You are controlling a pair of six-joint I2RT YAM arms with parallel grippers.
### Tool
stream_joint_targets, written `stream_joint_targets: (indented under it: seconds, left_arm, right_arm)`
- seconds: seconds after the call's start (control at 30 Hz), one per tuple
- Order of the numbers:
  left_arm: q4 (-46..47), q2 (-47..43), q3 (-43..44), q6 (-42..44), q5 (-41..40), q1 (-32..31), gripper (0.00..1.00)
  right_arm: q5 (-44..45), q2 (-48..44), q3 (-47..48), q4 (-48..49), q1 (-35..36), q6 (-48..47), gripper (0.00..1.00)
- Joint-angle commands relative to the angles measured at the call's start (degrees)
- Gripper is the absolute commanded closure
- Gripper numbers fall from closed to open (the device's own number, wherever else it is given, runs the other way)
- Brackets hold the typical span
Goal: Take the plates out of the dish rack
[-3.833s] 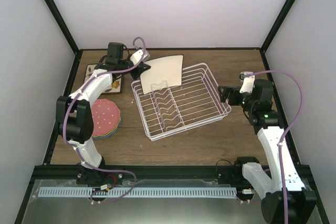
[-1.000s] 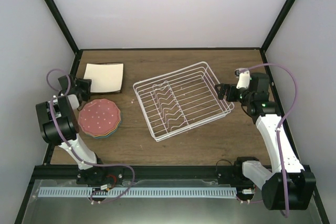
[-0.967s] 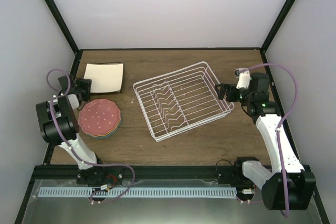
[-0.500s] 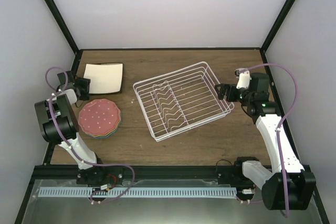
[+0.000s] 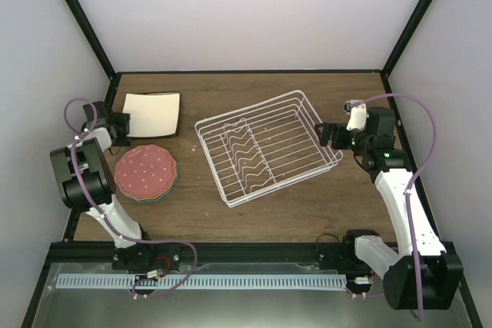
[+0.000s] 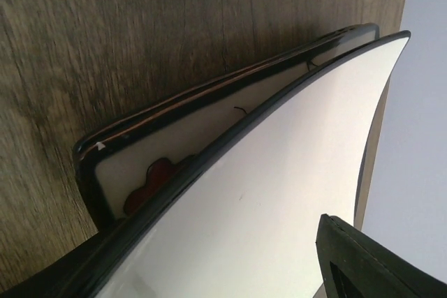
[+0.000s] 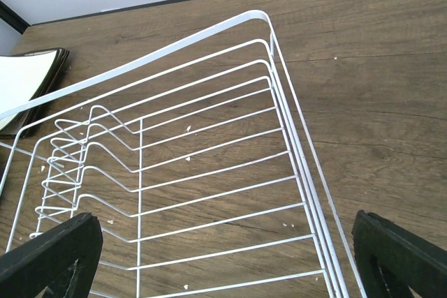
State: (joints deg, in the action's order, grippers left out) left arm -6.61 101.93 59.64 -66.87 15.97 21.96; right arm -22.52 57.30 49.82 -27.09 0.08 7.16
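The white wire dish rack [image 5: 265, 147] stands mid-table with no plates in it; its zigzag prongs [image 7: 77, 144] are bare. A plain cream square plate [image 5: 152, 112] tops the square stack at the back left, and a floral plate [image 6: 150, 172] shows beneath it. In front lies a stack of round plates [image 5: 146, 171], the top one pink with white dots. My left gripper [image 5: 115, 124] is at the square stack's left edge, open, one finger [image 6: 363, 263] clear of the top plate [image 6: 279, 193]. My right gripper [image 5: 330, 134] hangs open over the rack's right end [image 7: 307, 165], holding nothing.
Black frame posts and white walls close in the table's back and sides [image 5: 77, 13]. Bare wood [image 5: 330, 205] lies in front of the rack and to its right. Small white crumbs [image 7: 188, 160] dot the wood under the rack.
The plain square plate, held above the rack earlier, now lies on the square stack. Over the last second my left gripper opened wider and drew slightly left. The right arm stayed put.
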Motion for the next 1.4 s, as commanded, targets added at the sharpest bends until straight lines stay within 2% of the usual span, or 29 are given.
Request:
stream_joint_targets:
  seconds: [0.0, 0.37, 0.97, 1.13, 1.37]
  left_arm:
    - [-8.66, -0.42, -0.05, -3.47, -0.58, -0.33, 0.28]
    - [-17.83, -2.08, 1.9, -3.9, -0.6, -0.51, 0.28]
    - [-13.01, 2.38, 7.59, 0.41, -1.82, -0.43, 0.24]
    - [-15.61, 0.12, 7.28, 3.36, -3.22, -0.34, 0.22]
    - [-21.45, -8.26, 5.74, 11.71, -8.15, -0.2, 0.18]
  right_arm:
    - [-0.35, -0.89, 2.13, -0.45, -0.6, 0.37, 0.0]
    - [-0.84, 0.18, 1.79, 0.32, -0.54, 0.5, 0.0]
    - [-0.5, -0.26, 0.89, 0.31, -0.56, 0.48, 0.0]
    - [-0.5, -0.26, 0.79, 0.48, -0.52, 0.79, 0.0]
    - [-0.26, -0.39, 0.36, 1.09, -0.54, 0.79, 0.0]
